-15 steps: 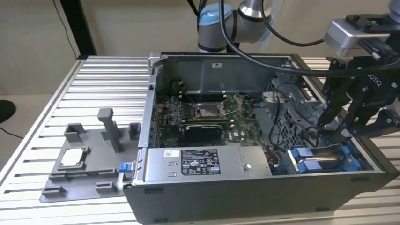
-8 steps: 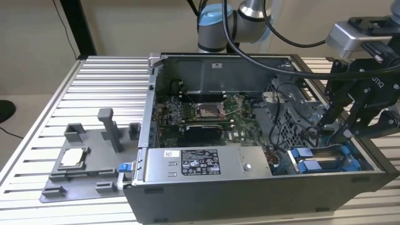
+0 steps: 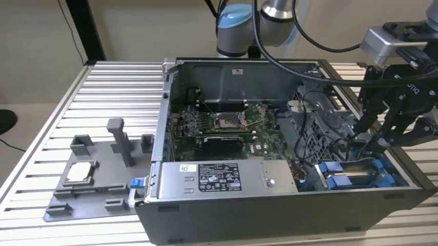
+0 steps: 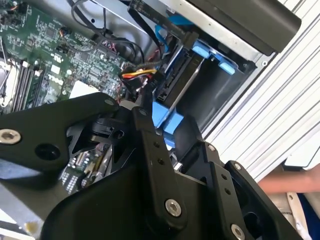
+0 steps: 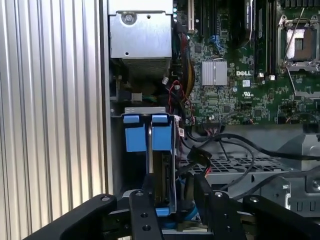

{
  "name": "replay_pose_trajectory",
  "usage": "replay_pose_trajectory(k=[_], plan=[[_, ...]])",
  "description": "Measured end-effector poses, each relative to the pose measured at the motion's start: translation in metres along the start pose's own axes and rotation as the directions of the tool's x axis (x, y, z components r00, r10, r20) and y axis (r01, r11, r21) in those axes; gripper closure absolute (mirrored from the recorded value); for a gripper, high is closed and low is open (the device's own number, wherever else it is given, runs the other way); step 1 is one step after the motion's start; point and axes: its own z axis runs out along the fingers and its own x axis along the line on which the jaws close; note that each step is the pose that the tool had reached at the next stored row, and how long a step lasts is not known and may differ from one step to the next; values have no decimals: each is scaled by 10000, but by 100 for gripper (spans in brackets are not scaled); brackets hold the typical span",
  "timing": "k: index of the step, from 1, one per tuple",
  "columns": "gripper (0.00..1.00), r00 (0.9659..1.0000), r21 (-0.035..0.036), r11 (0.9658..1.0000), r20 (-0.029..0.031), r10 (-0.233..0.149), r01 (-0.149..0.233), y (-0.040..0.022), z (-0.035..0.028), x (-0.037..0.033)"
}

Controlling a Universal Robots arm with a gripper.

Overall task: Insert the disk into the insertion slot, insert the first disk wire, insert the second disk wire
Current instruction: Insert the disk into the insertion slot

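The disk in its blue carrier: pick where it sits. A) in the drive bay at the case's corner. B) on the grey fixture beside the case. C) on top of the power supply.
A: the disk sits in the drive bay, blue tabs showing, with the hand close above it.

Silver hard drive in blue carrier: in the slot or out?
In. The blue-framed silver disk sits seated down inside the grey computer case.
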Motion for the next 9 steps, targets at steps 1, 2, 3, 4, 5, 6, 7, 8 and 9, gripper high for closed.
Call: replay_pose_trajectory(k=[1, 2, 3, 4, 5, 6, 7, 8, 9], plan=[[0, 10000, 0, 10000, 2, 9, -9, -6, 9, -13], [0, 10000, 1, 10000, 1, 28, -28, -10, 18, -22], [0, 10000, 2, 10000, 3, 56, -56, -12, 27, -30], [0, 10000, 2, 10000, 2, 85, -85, -14, 36, -36], [0, 9999, 4, 9999, 4, 117, -117, -18, 47, -43], [0, 9999, 4, 9999, 6, 151, -151, -21, 58, -48], [0, 9998, 6, 9998, 7, 187, -187, -27, 69, -52], [0, 9997, 8, 9997, 7, 232, -232, -33, 77, -55], [0, 9996, 10, 9996, 7, 284, -284, -42, 87, -58]])
